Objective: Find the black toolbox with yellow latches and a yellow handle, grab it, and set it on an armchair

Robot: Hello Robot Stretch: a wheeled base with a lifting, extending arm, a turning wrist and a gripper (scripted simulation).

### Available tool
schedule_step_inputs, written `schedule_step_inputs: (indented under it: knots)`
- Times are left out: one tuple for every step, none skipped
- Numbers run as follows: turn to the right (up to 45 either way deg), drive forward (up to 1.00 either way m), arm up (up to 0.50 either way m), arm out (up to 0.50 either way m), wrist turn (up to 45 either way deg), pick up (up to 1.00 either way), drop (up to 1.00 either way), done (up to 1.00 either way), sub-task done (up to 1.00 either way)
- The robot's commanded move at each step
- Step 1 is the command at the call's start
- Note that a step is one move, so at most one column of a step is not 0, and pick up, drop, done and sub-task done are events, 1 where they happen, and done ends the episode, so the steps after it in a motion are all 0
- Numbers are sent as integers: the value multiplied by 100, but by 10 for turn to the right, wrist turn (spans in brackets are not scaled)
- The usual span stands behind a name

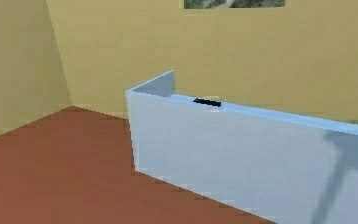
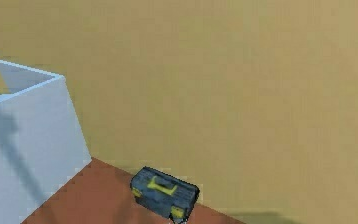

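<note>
Arm side view, lower middle: the toolbox (image 2: 164,193), black with yellow handle and latches, sits on the brown floor (image 2: 97,200) near the yellow wall (image 2: 227,90). At the left, a pale blue counter (image 2: 32,140) stands apart from it. Gripper state: cannot tell. At the forward view's top edge hangs a picture (image 1: 234,4).

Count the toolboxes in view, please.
1. The toolbox sits on the floor by the yellow wall, right of the pale blue counter in the arm side view. More could be hidden behind that counter.
</note>
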Motion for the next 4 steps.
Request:
schedule_step_inputs:
  knots:
    - [0, 0, 0, 0, 0, 100, 0, 0, 0]
    - [0, 0, 10, 0, 0, 0, 0, 0, 0]
    - [0, 0, 50, 0, 0, 0, 0, 0, 0]
    - [0, 0, 38, 0, 0, 0, 0, 0, 0]
